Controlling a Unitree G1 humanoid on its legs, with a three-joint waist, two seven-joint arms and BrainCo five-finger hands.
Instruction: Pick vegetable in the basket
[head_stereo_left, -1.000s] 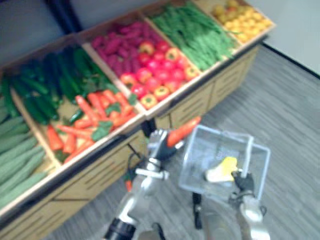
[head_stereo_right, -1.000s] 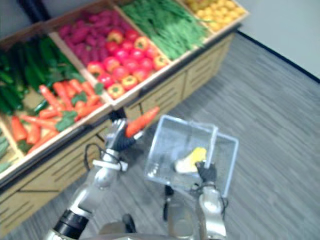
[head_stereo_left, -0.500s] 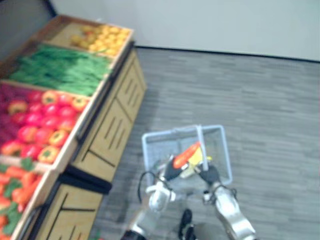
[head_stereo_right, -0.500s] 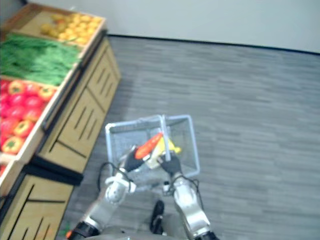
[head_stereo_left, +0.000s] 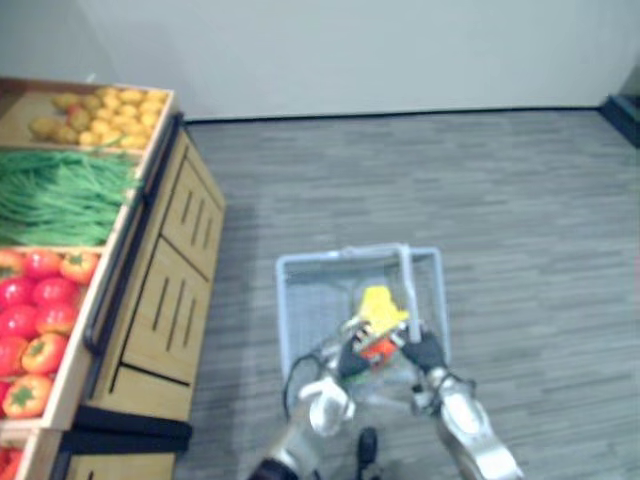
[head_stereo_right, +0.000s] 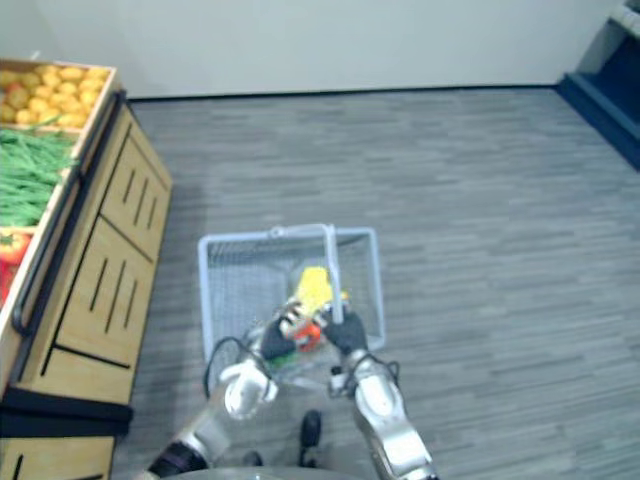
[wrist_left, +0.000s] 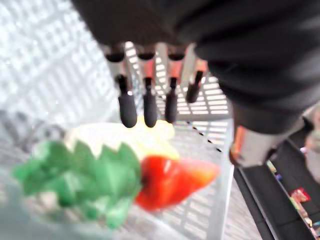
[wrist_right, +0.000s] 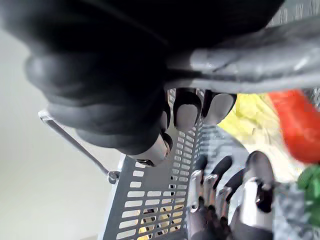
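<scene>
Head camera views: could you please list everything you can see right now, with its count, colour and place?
basket: one, pale grey mesh, held above the floor in front of the robot
carrot: one, orange with a green top, in the basket
yellow vegetable: one, in the basket behind the carrot
stand: one, light wood, at the left
yellow produce: many, far bin
green beans: many, next bin
round vegetables: several, red and orange, nearer bin
floor: grey
left hand: one, open above the carrot
right hand: one, curled round the basket's handle
</scene>
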